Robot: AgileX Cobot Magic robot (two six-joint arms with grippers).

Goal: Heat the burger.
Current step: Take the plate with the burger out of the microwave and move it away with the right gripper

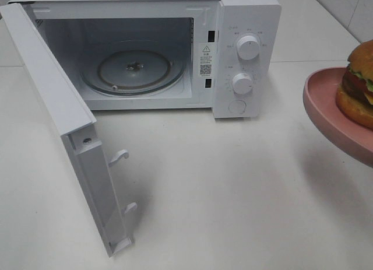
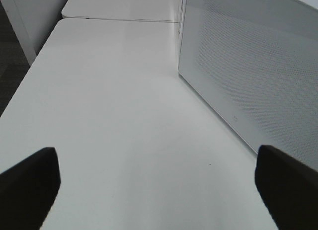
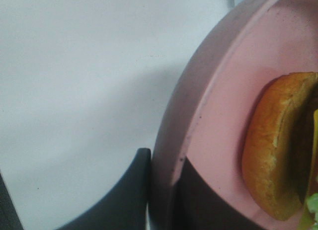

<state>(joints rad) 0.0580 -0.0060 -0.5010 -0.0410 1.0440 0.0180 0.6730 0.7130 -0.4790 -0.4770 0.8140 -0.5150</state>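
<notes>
Right gripper (image 3: 161, 200) clamped on the rim of the pink plate (image 1: 326, 107), raised off the table (image 1: 233, 194) right of the open microwave (image 1: 175, 48), burger (image 1: 358, 86) riding on top. Left gripper (image 2: 156, 185) spread wide, empty, beside the microwave door (image 2: 248, 66). Likely trouble: tipping the plate, sliding the burger off; clipping the microwave's frame on entry.

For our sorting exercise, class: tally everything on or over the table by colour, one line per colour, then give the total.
White: 1, the microwave with its door open
Pink: 1, the plate
Golden-brown: 1, the burger on the plate
Total: 3
</notes>
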